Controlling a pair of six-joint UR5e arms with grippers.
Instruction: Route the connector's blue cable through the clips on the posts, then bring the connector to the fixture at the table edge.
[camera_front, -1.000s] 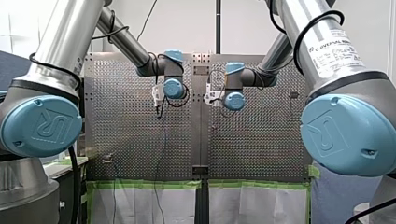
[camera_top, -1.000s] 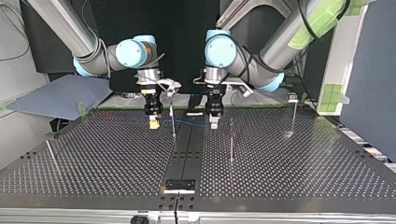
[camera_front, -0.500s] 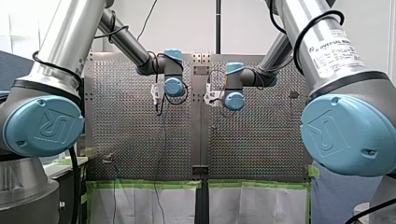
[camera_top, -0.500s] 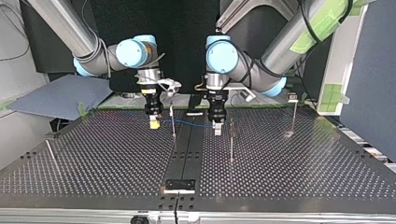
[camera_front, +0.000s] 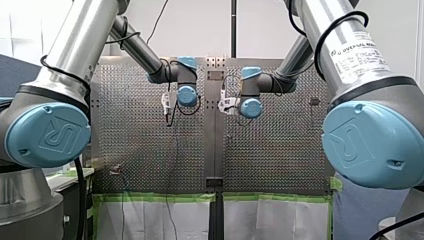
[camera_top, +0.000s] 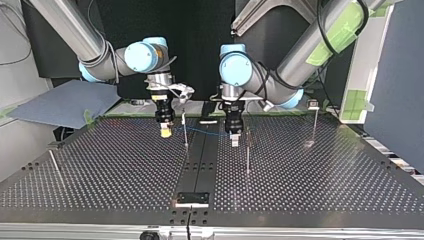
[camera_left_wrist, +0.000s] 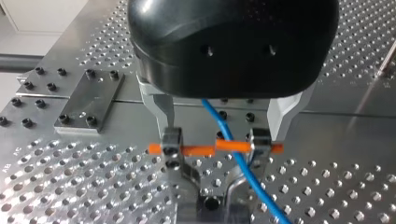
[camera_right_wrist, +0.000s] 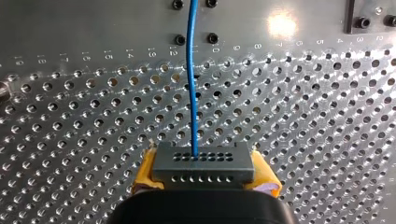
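As the right wrist view has it, my right gripper (camera_right_wrist: 204, 173) is clamped on the grey connector (camera_right_wrist: 203, 162), with its yellow pads (camera_right_wrist: 145, 173) pressed to either end. The blue cable (camera_right_wrist: 192, 93) leaves the connector's face and runs straight ahead over the desk (camera_right_wrist: 303, 116).

My left gripper (camera_left_wrist: 215, 145) has its metal fingers (camera_left_wrist: 171, 142) apart. A thin orange rod (camera_left_wrist: 198, 149) spans the gap between them. The cable passes through that gap and crosses the rod, pinched by neither finger as far as I can see.

In the top view my right gripper hangs just left of centre and my left gripper just right of centre, both low over the desk, with the cable strung between them. The cable crosses a thin post (camera_top: 185, 134) just beside my right gripper; I cannot tell whether it sits in the clip (camera_top: 184, 116) at that post's top. A second post (camera_top: 247, 152) stands just beside my left gripper, on its right in that frame. A third post (camera_top: 315, 122) stands well apart at the right.

The fixture (camera_top: 192, 198) sits at lower centre, on the desk's near edge, well apart from both grippers, and it is too small to tell what it holds. The widest stretch of bare desk lies in the lower half of that frame, on either side of the dark centre strip (camera_top: 200, 160). A blue cloth (camera_top: 60, 102) lies off the desk's upper left corner.
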